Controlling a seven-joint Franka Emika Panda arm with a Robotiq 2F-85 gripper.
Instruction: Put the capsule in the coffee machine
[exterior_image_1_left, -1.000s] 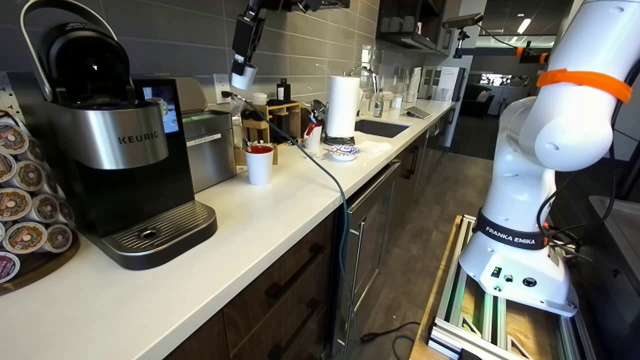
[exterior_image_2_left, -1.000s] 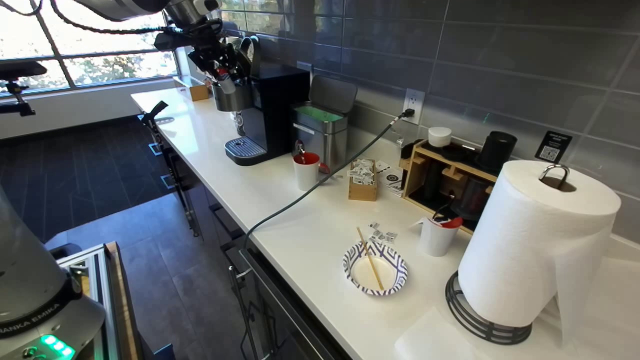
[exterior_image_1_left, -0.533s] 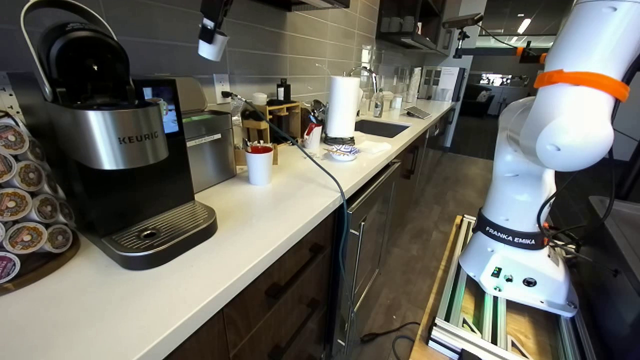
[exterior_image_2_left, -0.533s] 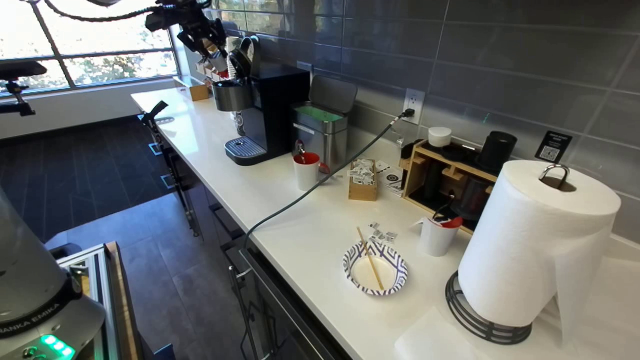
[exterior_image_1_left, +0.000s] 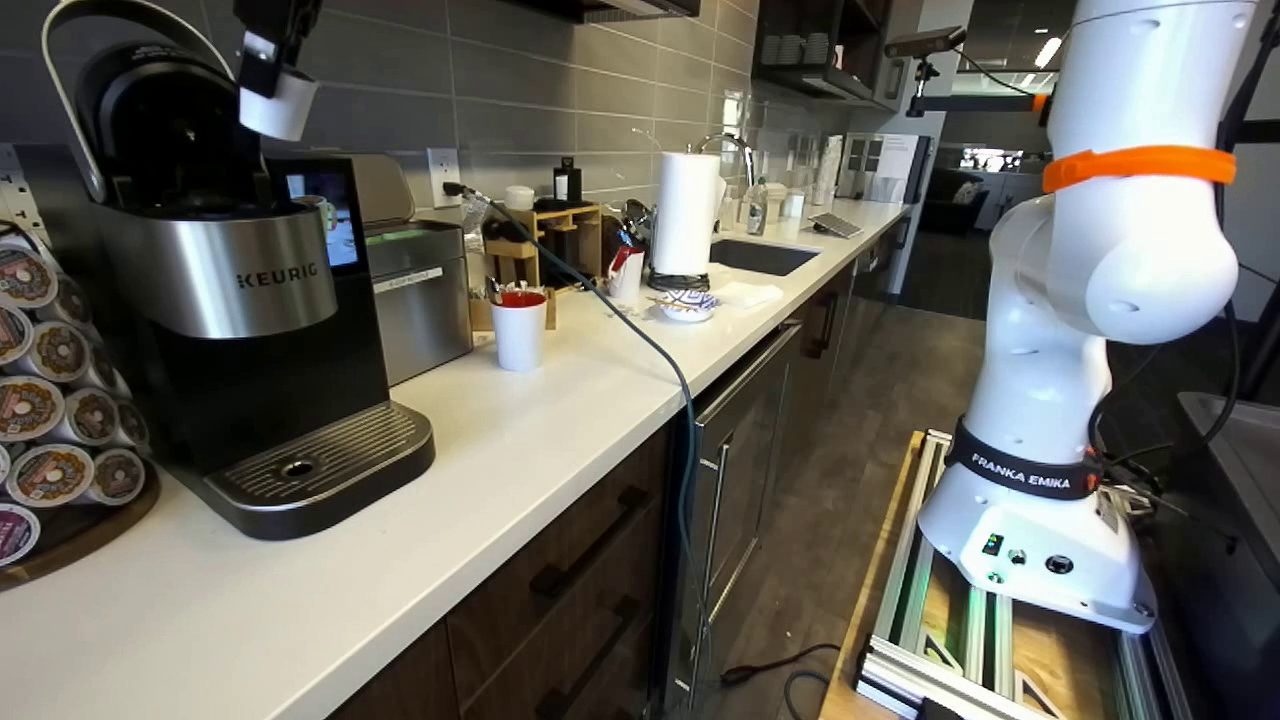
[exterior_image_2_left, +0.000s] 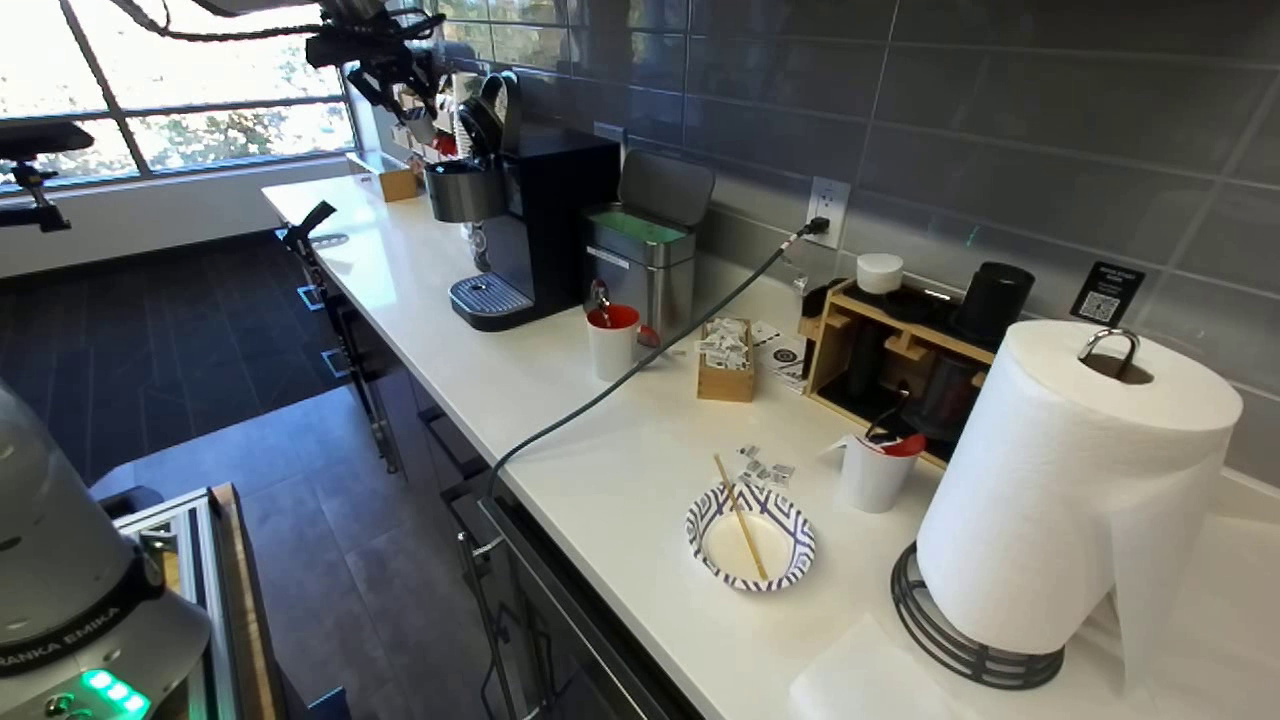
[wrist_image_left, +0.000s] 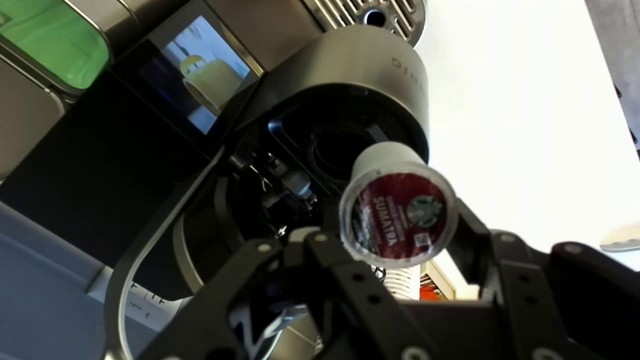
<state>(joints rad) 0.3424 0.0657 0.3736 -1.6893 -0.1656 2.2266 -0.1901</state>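
Note:
My gripper (wrist_image_left: 400, 215) is shut on a white coffee capsule (wrist_image_left: 400, 217) with a dark red "SUMATRA" lid, tilted between the fingertips. In the wrist view the lid faces the camera and the capsule's base points at the machine's dark round pod holder (wrist_image_left: 340, 145), partly covered by the capsule. The black and silver coffee machine (exterior_image_1_left: 215, 280) has its handle raised and its lid open. In an exterior view the held capsule (exterior_image_1_left: 278, 104) is in the air at the open head's right side, above the silver front. The machine (exterior_image_2_left: 560, 190) and capsule (exterior_image_2_left: 420, 127) also show in an exterior view.
A rack of capsules (exterior_image_1_left: 50, 400) stands beside the machine. A metal bin with open lid (exterior_image_1_left: 425, 290) stands on its other side. A white cup (exterior_image_1_left: 520, 335) is on the counter (exterior_image_1_left: 480, 440). A dark cable (exterior_image_1_left: 620, 315) crosses the counter. The raised handle (wrist_image_left: 132, 265) is near the gripper.
The gripper and held capsule have moved from beyond the machine to beside its open head, leftward in an exterior view, rising at first. The arm has shifted with them. The machine stays put.

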